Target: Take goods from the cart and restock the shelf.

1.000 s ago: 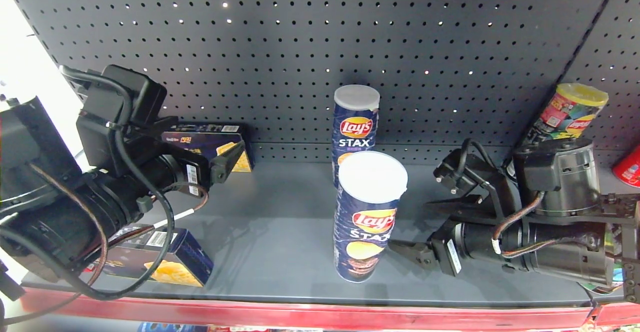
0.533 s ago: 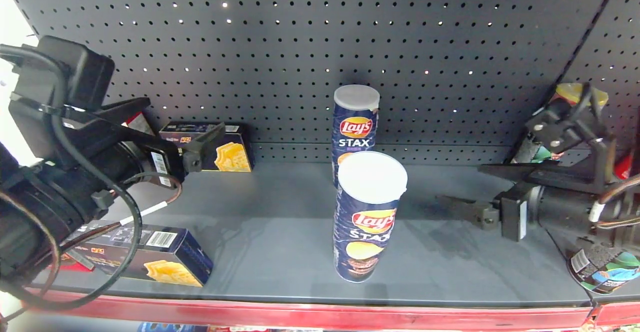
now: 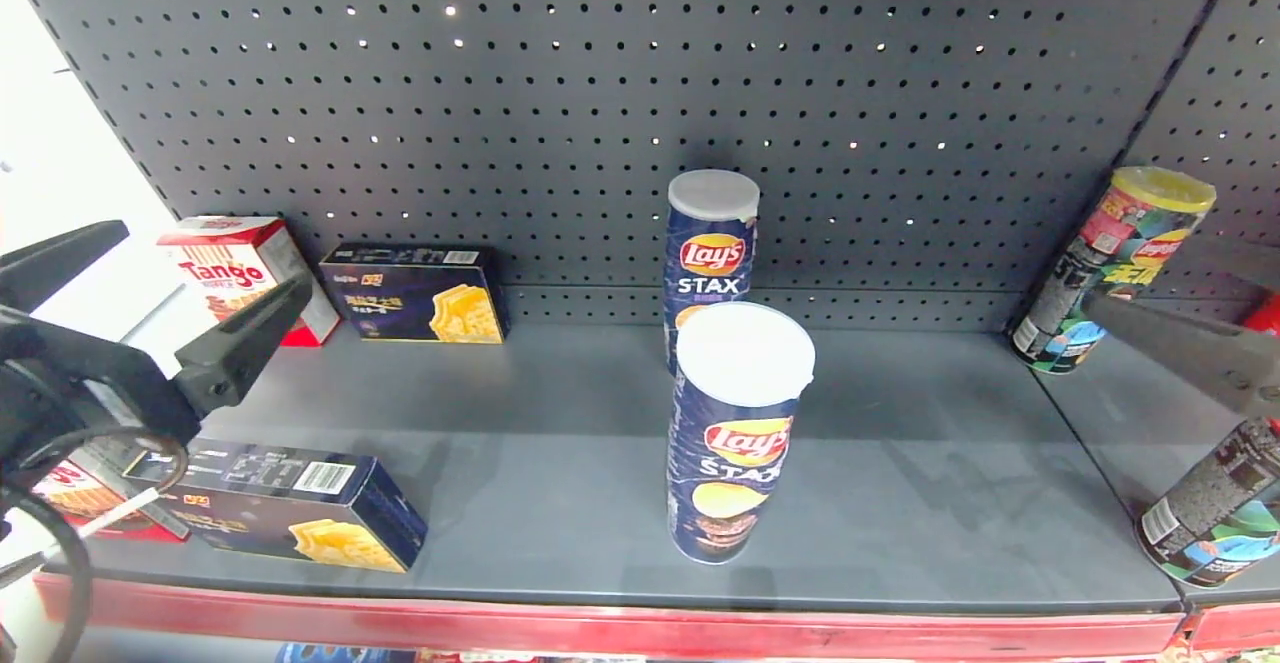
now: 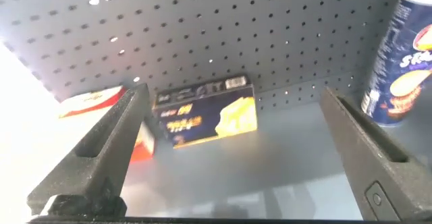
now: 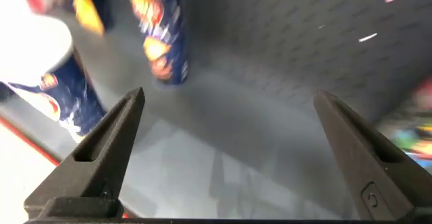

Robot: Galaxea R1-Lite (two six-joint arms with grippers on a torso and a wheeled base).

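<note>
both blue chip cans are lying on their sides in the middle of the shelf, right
No, they are not lying down: the front can and the rear can both stand upright in the middle of the shelf, as the head view shows.

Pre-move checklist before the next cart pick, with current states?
1. Left gripper open and empty: ok.
2. Right gripper open and empty: ok.
3. Front chip can upright on the shelf: ok.
4. Rear chip can upright behind it: ok.
5. Gap between the two cans: cannot tell.
6. Bare shelf space to the right of the cans: ok.
</note>
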